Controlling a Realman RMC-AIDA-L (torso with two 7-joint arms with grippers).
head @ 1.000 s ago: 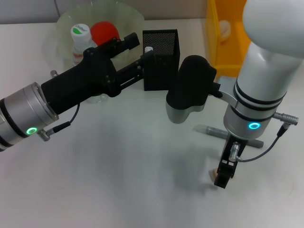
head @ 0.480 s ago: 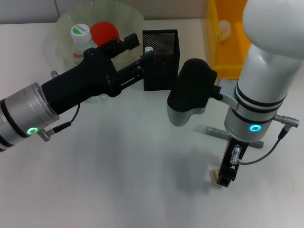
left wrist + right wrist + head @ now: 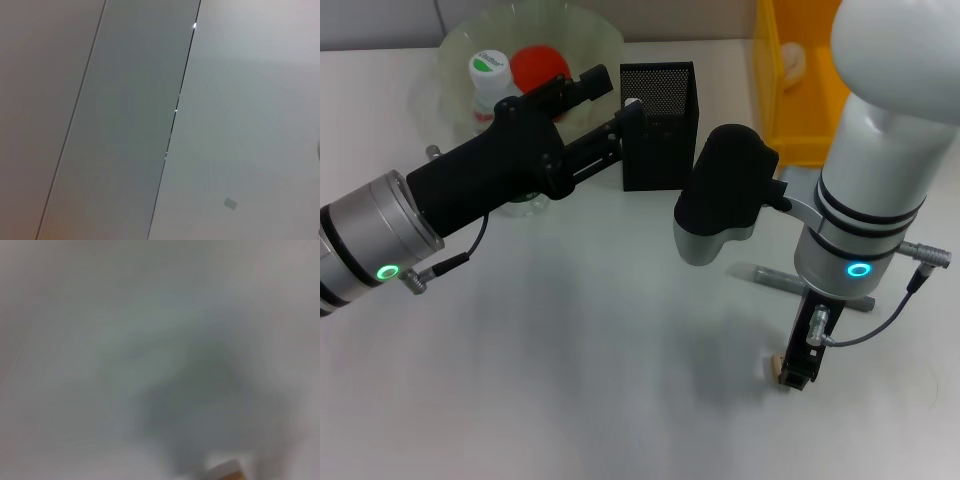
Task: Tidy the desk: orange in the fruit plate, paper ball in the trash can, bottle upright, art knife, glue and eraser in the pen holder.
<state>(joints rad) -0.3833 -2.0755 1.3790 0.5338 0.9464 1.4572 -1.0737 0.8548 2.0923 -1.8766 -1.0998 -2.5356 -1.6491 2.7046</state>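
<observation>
Desk (image 3: 570,380): white tabletop; all items below are borne on it.

Right gripper (image 3: 795,372): lowered to the near right of the desk, directly at the eraser (image 3: 773,366), of which only a beige edge is shown beside the fingers. Whether the jaws are spread, narrowed or closed on the eraser cannot be told. The placement is judged to serve a pick-up of the eraser for the pen holder.

Glue (image 3: 765,276): grey stick, laid flat just behind the right arm, partly hidden by it; not yet collected.

Pen holder (image 3: 658,122): black mesh box, upright at centre rear; a pale object is seen inside.

Left gripper (image 3: 610,108): held aloft beside the pen holder, near its rim; jaws part open.

Fruit plate (image 3: 590,30): pale-green bowl, rear left; the orange (image 3: 538,68) is held in it.

Bottle (image 3: 489,88): upright, white cap uppermost; label lettering is not legible.

Trash can (image 3: 782,95): yellow bin, rear right; a pale crumpled item is seen inside.

Art knife: not identified.
</observation>
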